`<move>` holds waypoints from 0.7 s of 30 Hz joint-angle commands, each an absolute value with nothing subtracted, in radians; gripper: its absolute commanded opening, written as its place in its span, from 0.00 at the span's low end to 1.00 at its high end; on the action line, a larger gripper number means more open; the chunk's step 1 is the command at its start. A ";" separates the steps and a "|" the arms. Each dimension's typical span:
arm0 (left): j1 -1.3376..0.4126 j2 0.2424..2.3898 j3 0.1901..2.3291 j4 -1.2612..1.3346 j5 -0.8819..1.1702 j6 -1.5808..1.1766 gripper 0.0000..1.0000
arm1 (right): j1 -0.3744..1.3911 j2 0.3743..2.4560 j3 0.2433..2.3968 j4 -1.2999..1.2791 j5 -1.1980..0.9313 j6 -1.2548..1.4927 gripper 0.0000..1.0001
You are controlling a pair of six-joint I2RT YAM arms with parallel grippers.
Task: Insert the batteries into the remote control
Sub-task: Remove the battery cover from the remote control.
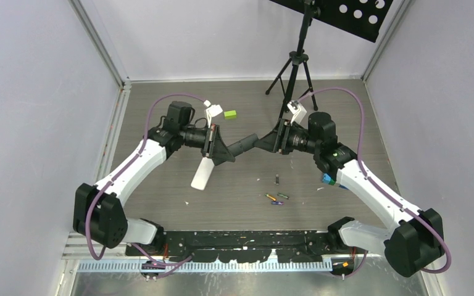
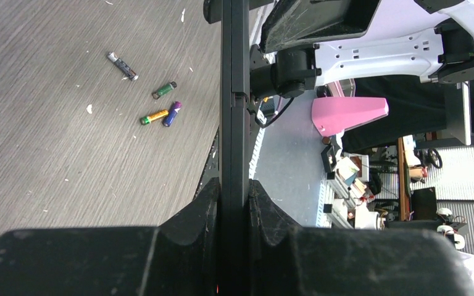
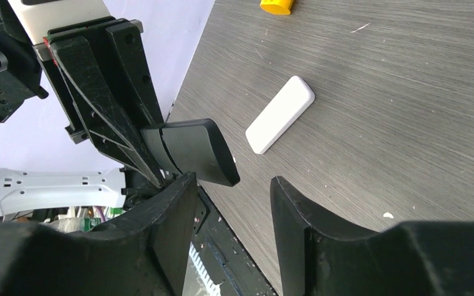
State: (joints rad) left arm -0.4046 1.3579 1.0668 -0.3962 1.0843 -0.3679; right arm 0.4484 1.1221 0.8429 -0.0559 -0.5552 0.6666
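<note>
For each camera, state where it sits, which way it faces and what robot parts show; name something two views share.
Top external: above, behind the arms, looking down at the table; both arms show.
Left wrist: along its shut left gripper clamping the black remote piece; batteries beyond.
Right wrist: past its open right gripper toward the table.
Both wrists share that piece.

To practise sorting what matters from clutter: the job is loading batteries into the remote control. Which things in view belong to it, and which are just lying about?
Belong to the job: black remote, clamped in the left gripper; yellow battery, green battery, blue-purple battery, dark grey battery, all on the table.
Lying about: green block; tripod; white flat piece, purpose unclear.
</note>
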 commanded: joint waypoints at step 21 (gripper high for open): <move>-0.400 1.384 1.076 -0.393 1.105 -0.379 0.00 | 0.446 1.172 0.808 0.167 -0.628 0.756 0.28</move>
State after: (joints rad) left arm -0.4034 1.3773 1.0668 -0.4015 1.0866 -0.3679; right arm 0.4435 1.1763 0.8135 0.1051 -0.6003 0.7448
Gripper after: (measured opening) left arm 0.167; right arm 0.313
